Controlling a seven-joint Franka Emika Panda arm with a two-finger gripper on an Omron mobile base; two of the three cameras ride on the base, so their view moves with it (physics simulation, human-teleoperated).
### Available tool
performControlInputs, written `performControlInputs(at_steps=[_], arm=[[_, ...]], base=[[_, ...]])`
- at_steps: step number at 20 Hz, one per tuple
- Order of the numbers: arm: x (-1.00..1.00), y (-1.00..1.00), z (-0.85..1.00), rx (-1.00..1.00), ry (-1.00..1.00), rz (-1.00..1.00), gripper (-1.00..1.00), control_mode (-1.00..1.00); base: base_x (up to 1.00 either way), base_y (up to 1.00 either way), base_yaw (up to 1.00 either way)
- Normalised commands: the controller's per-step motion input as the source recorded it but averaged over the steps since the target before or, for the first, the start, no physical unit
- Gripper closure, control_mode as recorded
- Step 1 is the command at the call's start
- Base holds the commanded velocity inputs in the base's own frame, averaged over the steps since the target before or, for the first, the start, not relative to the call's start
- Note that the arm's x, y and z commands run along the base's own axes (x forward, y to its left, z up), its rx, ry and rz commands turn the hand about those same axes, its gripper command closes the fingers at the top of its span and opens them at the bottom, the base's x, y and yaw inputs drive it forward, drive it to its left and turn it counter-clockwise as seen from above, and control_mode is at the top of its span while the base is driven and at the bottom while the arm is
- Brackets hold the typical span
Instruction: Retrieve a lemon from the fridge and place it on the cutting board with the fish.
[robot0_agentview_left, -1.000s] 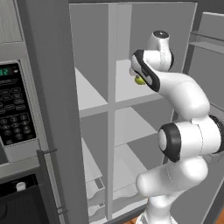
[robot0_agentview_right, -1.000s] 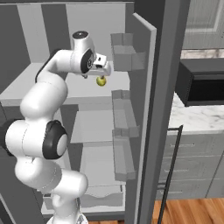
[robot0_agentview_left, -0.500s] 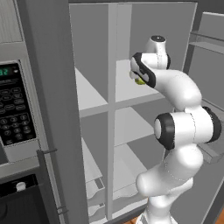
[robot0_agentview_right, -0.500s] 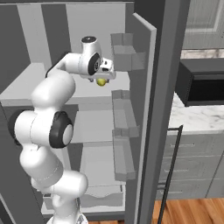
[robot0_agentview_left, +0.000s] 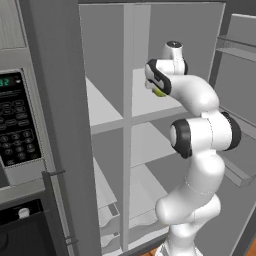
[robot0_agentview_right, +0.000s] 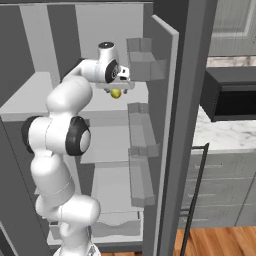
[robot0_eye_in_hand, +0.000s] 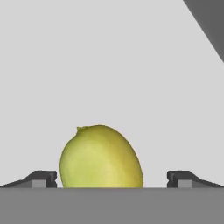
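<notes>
hand (robot0_agentview_left: 158, 90) over lemon (robot0_agentview_left: 160, 92), open fridge (robot0_agentview_left: 130, 105)

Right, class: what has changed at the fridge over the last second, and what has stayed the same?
The arm's elbow rose and its wrist turned. Nothing was taken hold of or let go. The pincer stays open above the upper shelf, its fingertips clear of the lemon between them. The lemon has hardly shifted, and the fridge stays open.

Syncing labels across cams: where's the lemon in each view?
Left base view: lemon right of centre, upper half, under the wrist.
Right base view: lemon left of centre, upper third, below the gripper.
Hand view: lemon bottom centre, between the fingertips.
Shared landmark: the pale fridge shelf.
</notes>
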Motion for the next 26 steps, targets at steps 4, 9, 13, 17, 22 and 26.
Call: performControlInputs(at_steps=[4,9,13,17,22,26], arm=[[0.21,0.0,-0.07,0.0,0.1,0.0,-1.0,-1.0],[0.06,0.0,-0.13,0.0,0.11,0.0,-1.0,-1.0],[0.0,0.01,-0.04,0.0,0.05,0.0,-1.0,-1.0],[-0.02,0.07,-0.07,0.0,0.02,0.0,-1.0,-1.0],[-0.14,0.1,-0.2,0.0,0.08,-0.01,1.0,-1.0],[-0.04,0.1,-0.18,0.0,0.07,0.0,1.0,-1.0]], base=[[0.0,0.0,0.0],[0.0,0.0,0.0],[0.0,0.0,0.0],[0.0,0.0,0.0],[0.0,0.0,0.0],[0.0,0.0,0.0]])
